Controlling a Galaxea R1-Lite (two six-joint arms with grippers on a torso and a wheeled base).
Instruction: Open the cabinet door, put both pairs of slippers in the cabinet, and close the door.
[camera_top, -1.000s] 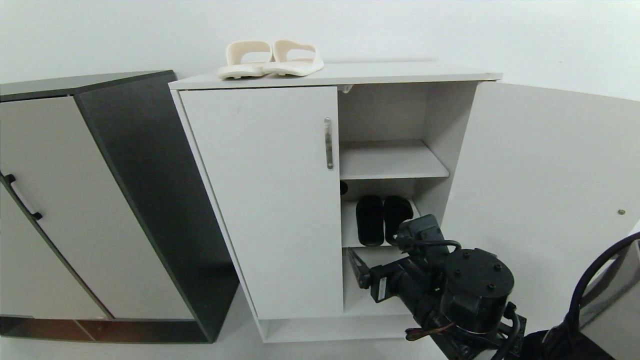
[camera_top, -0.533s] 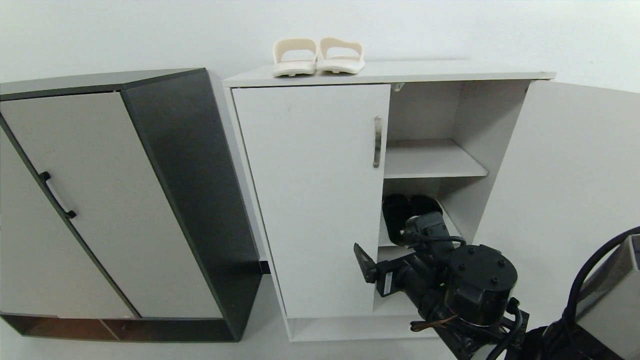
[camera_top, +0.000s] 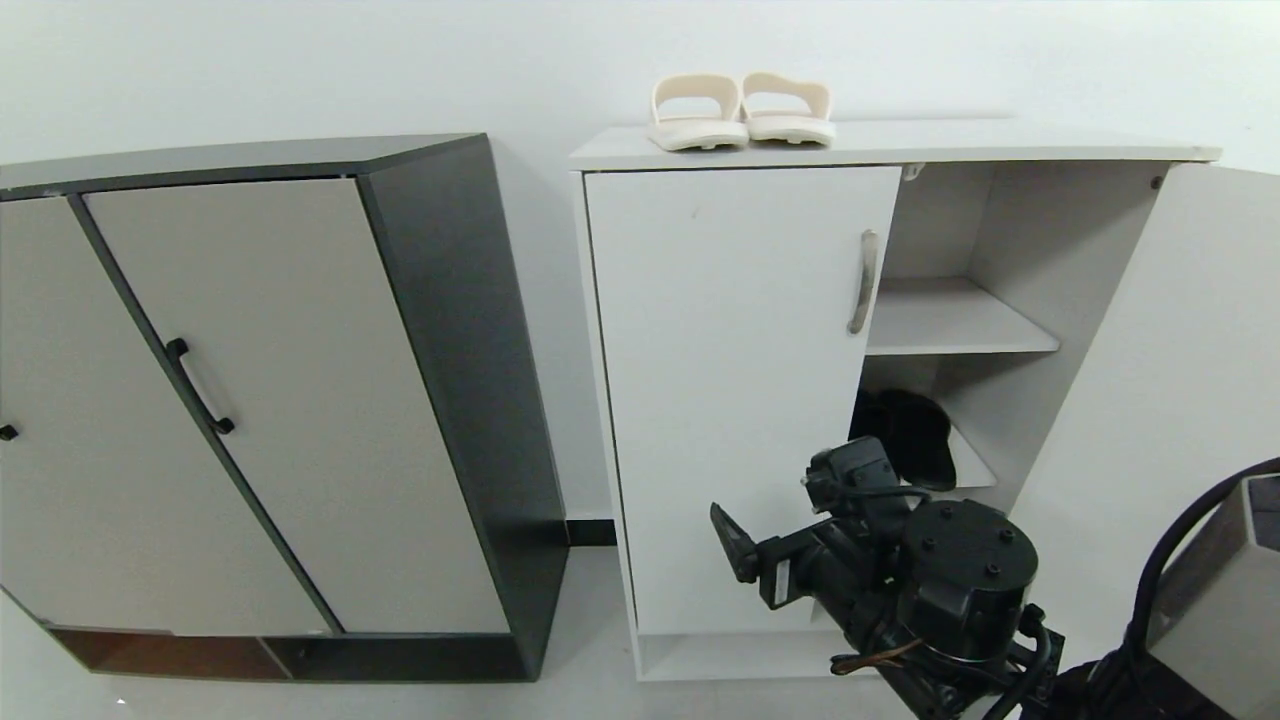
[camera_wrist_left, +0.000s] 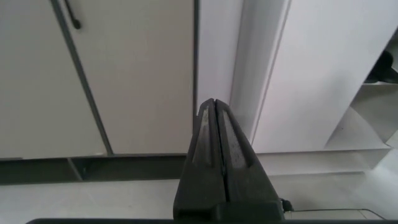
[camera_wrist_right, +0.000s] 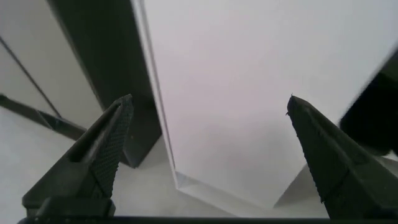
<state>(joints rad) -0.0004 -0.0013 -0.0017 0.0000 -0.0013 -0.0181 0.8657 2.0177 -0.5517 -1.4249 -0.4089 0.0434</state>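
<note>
Fingers of the left gripper (camera_wrist_left: 214, 107) are together, those of the right gripper (camera_wrist_right: 208, 109) spread wide. Upper centre, cream slippers (camera_top: 742, 112) top the cabinet (camera_top: 740, 380); black slippers (camera_top: 912, 437) lie inside.

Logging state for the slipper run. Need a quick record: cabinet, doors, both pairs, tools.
cabinet: white; right door open, left door shut
beige slippers: on the cabinet top, side by side
black slippers: inside on a lower shelf, partly hidden by the left door
left tool: shut, empty
right tool: open, empty, facing the left door
dark cabinet: left of the white one, doors shut
remaining: beige slippers in, right door closed
</note>
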